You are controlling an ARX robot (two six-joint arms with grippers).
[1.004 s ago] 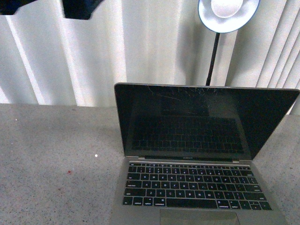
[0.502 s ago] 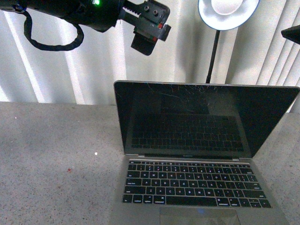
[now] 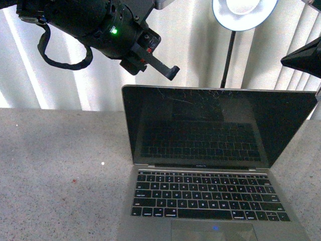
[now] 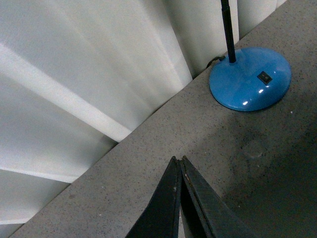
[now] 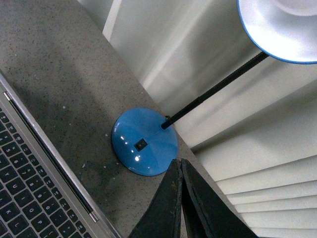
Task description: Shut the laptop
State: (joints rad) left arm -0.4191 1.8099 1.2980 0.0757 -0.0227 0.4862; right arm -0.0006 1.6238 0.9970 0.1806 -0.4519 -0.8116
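Observation:
The laptop (image 3: 210, 170) stands open on the grey table, its scratched black screen upright and facing me, black keys and trackpad in front. Its keyboard edge and hinge also show in the right wrist view (image 5: 34, 168). My left gripper (image 3: 172, 73) is shut and empty, hanging in the air above and behind the screen's top left corner; in the left wrist view (image 4: 179, 159) its jaws are pressed together over the table behind the lid. My right gripper (image 3: 284, 61) is shut and empty, above the screen's top right corner; it also shows in the right wrist view (image 5: 179, 161).
A blue desk lamp stands behind the laptop, its round base (image 5: 143, 141) on the table, also seen in the left wrist view (image 4: 250, 78), and its lit head (image 3: 244, 14) above. White vertical blinds (image 3: 60, 80) close off the back. Speckled grey table (image 3: 55, 170) stretches left of the laptop.
The left arm has come down into view, from the top edge toward the screen's top left corner. The right gripper has come further in from the right. The laptop has not moved.

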